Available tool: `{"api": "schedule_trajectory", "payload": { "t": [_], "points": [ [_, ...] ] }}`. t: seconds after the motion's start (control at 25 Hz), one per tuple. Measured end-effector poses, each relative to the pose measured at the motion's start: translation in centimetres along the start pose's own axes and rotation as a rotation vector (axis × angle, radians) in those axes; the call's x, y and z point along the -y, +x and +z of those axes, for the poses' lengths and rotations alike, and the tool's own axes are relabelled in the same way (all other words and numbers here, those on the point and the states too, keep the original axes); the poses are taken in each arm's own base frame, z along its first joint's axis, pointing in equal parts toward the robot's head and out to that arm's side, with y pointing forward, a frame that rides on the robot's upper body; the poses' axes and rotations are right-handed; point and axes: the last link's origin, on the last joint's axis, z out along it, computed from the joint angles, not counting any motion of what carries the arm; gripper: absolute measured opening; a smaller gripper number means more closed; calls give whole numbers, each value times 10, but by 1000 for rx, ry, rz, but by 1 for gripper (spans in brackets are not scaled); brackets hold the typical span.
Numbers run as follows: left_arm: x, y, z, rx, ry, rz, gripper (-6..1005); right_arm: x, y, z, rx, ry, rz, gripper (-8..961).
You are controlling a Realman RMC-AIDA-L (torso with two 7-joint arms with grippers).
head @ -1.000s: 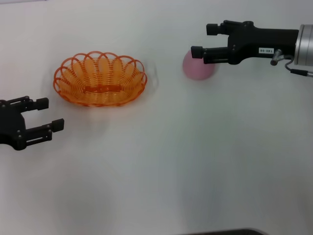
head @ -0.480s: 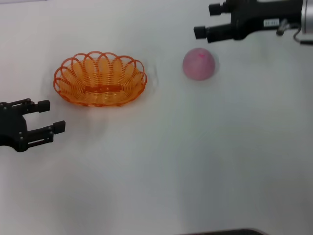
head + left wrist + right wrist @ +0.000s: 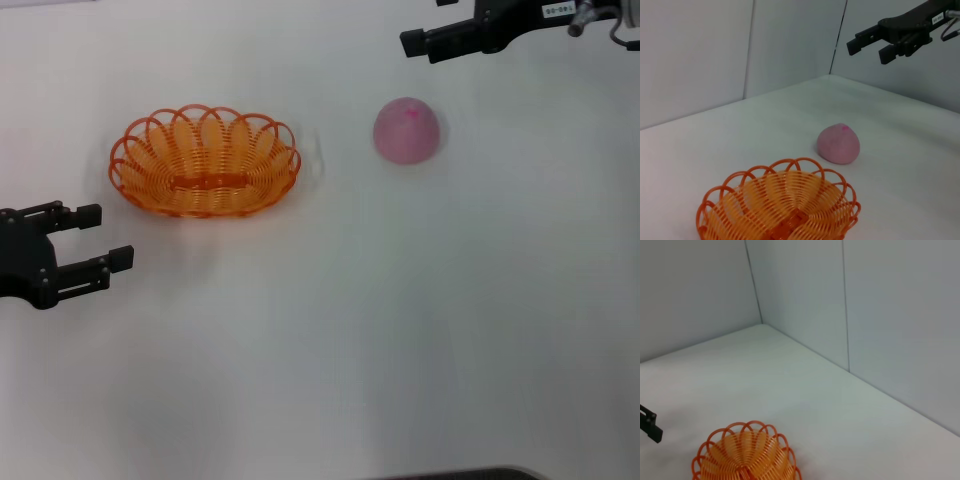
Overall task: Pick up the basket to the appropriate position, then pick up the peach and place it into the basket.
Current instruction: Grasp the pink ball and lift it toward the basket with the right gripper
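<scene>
On the table (image 3: 400,330), peach (image 3: 406,131) beside empty basket (image 3: 204,162), apart

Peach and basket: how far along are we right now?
Nothing looks done. The basket sits on the table with nothing in it, and the peach lies apart from it, to its right, ungripped. Nothing is in hand: the left gripper is open and empty near the basket, and the right gripper hangs raised beyond the peach. Left: both pickups and dropping the peach in.
</scene>
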Motion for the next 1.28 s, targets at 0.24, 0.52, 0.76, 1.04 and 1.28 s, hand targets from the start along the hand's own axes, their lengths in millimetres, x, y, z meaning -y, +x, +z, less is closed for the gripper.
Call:
{"api": "schedule_trajectory", "payload": {
  "t": [0.24,0.52,0.76,1.04,1.28],
  "points": [
    [0,0,1,-2,0,0,695,-1,-9,12,-70,-3,26,924],
    [0,2,4,-2,-13,1,694,-2,-18,33,-367,64,82,925],
    [1,3,5,-1,-15,3,695,-7,-24,43,-526,101,11,924],
    [1,2,6,0,-12,-3,694,-9,-22,49,-550,103,-8,925],
    [2,2,5,0,-10,-7,694,-7,-12,57,-556,113,6,925]
  ]
}}
